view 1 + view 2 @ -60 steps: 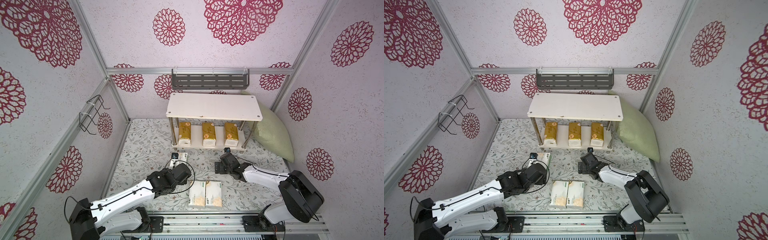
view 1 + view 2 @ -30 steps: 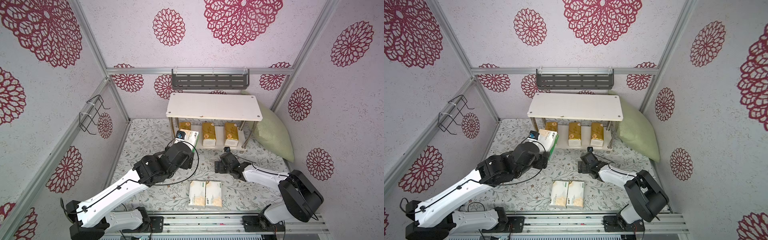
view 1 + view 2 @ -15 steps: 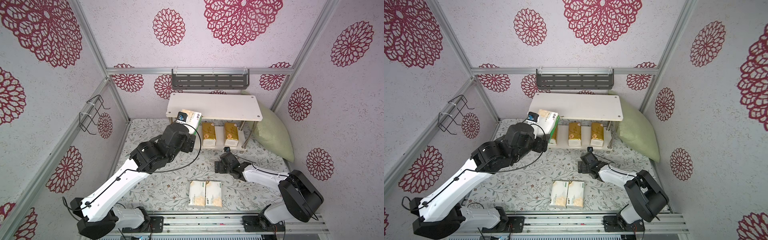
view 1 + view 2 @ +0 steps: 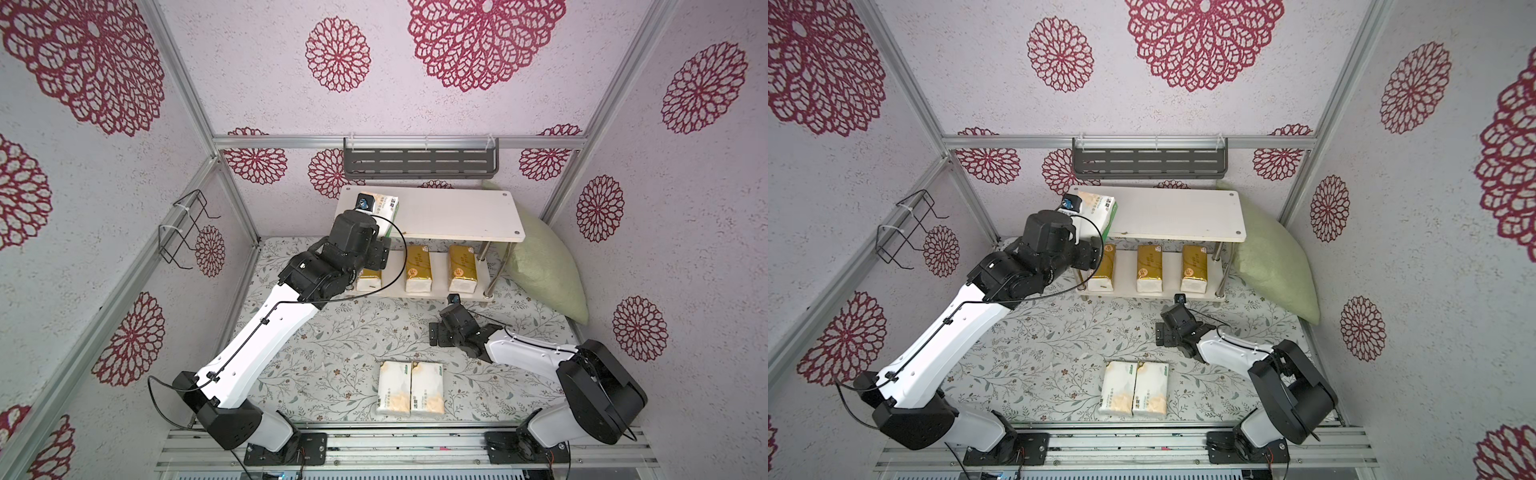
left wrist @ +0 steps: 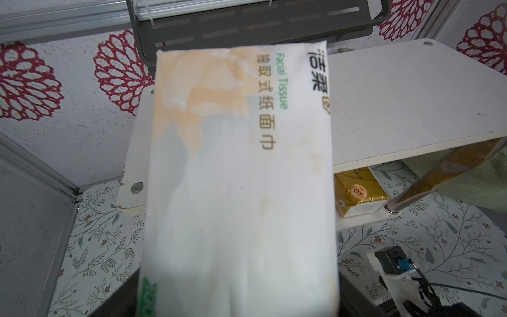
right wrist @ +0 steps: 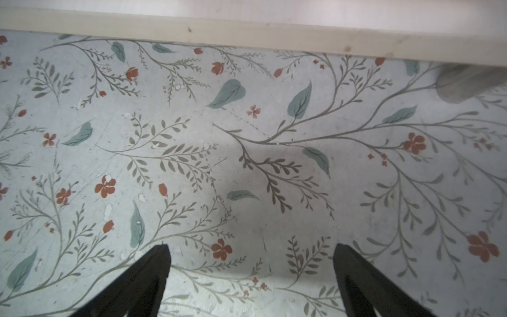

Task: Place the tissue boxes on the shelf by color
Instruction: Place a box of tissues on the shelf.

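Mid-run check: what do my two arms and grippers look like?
The left arm and right arm have white shell links with bulky black joints and bases. A thin black cable loops outside the left arm. The right gripper has plain black tapered fingers.

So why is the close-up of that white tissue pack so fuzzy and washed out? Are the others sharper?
Left wrist view: the white tissue pack sits so close that its near end blurs and bleaches, while the far lettering reads fine. Right wrist view: the floral mat is sharp with a soft shadow mid-frame; the shelf edge is hazy. Both top views: evenly lit, crisp.
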Robot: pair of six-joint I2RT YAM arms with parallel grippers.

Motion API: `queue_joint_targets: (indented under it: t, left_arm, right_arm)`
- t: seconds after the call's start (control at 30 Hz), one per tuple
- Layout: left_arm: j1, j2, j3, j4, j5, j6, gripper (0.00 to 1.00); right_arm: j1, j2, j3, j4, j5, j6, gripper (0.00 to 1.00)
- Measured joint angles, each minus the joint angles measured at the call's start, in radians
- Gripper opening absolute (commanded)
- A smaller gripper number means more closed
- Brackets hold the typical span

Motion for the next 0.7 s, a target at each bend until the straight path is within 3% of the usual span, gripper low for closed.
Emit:
queue_joint_targets:
  t: [0.37,0.7]
  left_arm:
    - [0.089,0.122,0.163,0.018,0.073,-0.004,0.79]
    - [0.116,0.222,0.255,0.014,0.073,-0.010,0.78]
  right_arm:
    - [0.000,0.000,0.000,0.000,-0.005,0.000,0.99]
    - [0.002,0.000,0.000,0.000,-0.006,0.000,0.99]
